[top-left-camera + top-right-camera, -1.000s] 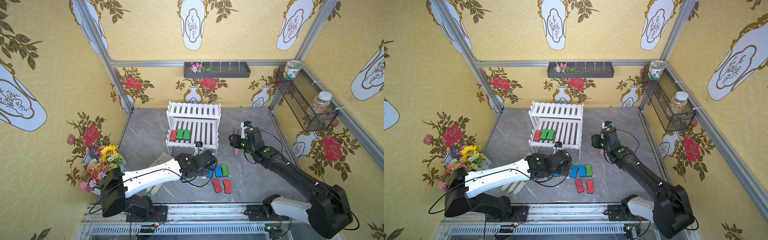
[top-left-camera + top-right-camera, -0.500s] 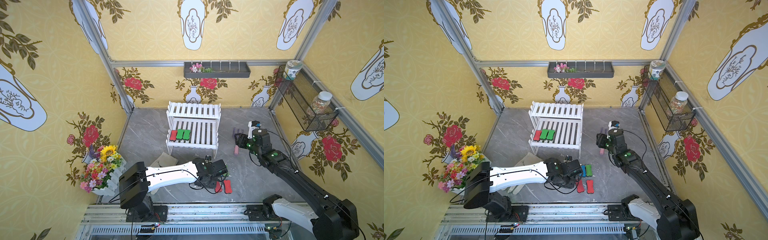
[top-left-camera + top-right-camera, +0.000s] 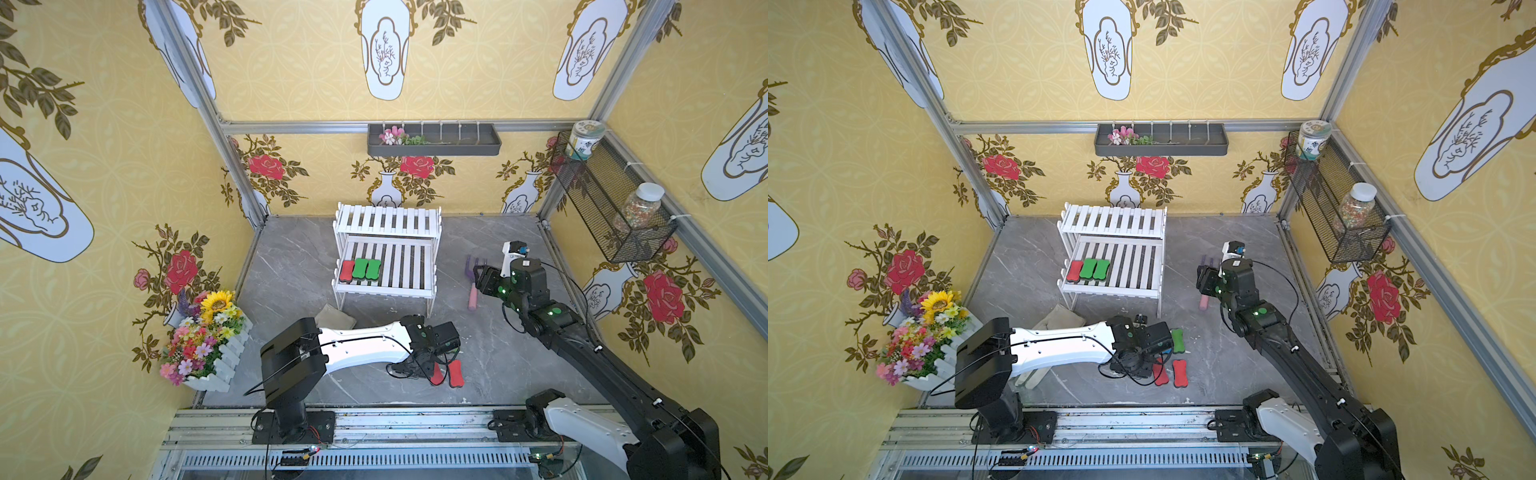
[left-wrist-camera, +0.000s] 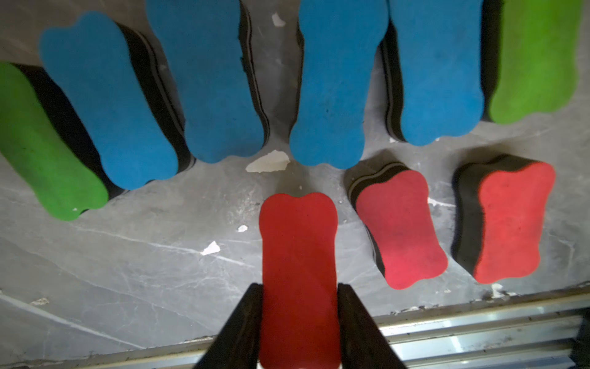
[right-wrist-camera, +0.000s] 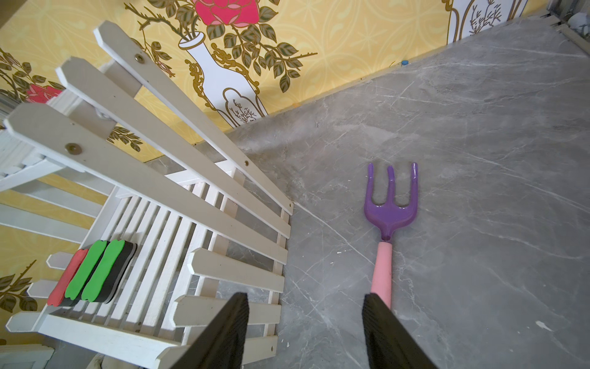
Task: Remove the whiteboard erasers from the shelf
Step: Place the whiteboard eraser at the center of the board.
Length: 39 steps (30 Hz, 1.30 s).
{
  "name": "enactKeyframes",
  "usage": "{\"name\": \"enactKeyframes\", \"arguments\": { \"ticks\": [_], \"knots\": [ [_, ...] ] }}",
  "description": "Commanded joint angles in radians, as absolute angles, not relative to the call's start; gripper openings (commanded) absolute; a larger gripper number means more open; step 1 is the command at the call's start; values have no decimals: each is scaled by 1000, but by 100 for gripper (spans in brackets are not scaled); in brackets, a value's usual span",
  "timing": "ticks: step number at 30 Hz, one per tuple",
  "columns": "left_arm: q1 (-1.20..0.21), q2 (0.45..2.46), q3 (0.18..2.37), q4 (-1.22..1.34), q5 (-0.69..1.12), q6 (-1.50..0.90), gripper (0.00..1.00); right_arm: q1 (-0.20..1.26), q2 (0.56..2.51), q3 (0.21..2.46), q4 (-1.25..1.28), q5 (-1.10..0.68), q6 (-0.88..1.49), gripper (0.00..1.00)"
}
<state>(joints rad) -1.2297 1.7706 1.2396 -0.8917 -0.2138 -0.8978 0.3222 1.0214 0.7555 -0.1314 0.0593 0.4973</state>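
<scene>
Top views: the white shelf (image 3: pixel 386 220) stands at the back of the grey floor (image 3: pixel 291 266). In both top views, three whiteboard erasers (image 3: pixel 360 269), one red and two green, lie side by side on its lower tier. My left arm reaches low over a group of erasers on the floor in front of the shelf.

Left wrist view: nine erasers are on the floor, namely four blue erasers (image 4: pixel 332 80), two green and three red. One red eraser (image 4: pixel 298 242) sits between the jaws of my left gripper (image 4: pixel 300 287), which lie along its sides. I cannot tell whether they grip it or have let go. I judge the task about three quarters done, with three erasers left.

Right wrist view: my right gripper (image 5: pixel 305 297) is partly open and empty. It hangs above the floor between the shelf and a purple garden fork (image 5: pixel 391 204). The floor is marble-patterned and flecked with white chips. Yellow floral wallpaper (image 5: pixel 351 32) lines the walls.
</scene>
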Motion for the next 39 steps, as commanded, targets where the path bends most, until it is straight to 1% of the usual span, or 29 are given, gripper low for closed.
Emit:
{"name": "enactKeyframes", "arguments": {
  "ticks": [1, 3, 5, 12, 16, 20, 25, 29, 31, 35, 37, 39],
  "knots": [
    [-1229, 1773, 1240, -897, -217, -891, 54, 322, 1008, 752, -109, 90, 499, 62],
    [-1227, 1778, 1239, -892, -212, -888, 61, 322, 1005, 750, -109, 95, 500, 62],
    [-1227, 1777, 1240, -890, -212, -884, 66, 322, 1003, 753, -113, 96, 497, 62],
    [-1197, 1687, 1252, -923, -307, -891, 68, 322, 1008, 756, -115, 89, 488, 64],
    [-1132, 1571, 1270, -926, -372, -879, 72, 323, 1026, 771, -115, 46, 478, 64],
    [-1017, 1463, 1266, -891, -384, -797, 73, 324, 1049, 768, -92, -2, 461, 64],
    [-891, 1401, 1268, -855, -432, -672, 77, 332, 1078, 768, -57, -82, 431, 64],
    [-819, 1365, 1276, -819, -423, -596, 81, 349, 1097, 782, -43, -153, 394, 64],
    [-796, 1341, 1276, -799, -421, -562, 83, 383, 1113, 816, -86, -168, 366, 63],
    [-766, 1302, 1267, -776, -428, -518, 90, 524, 1126, 856, -202, -220, 353, 63],
    [-748, 1278, 1255, -759, -410, -501, 93, 587, 1128, 862, -254, -280, 333, 63],
    [-731, 1252, 1236, -739, -390, -483, 95, 645, 1178, 916, -367, -347, 280, 64]
  ]
}}
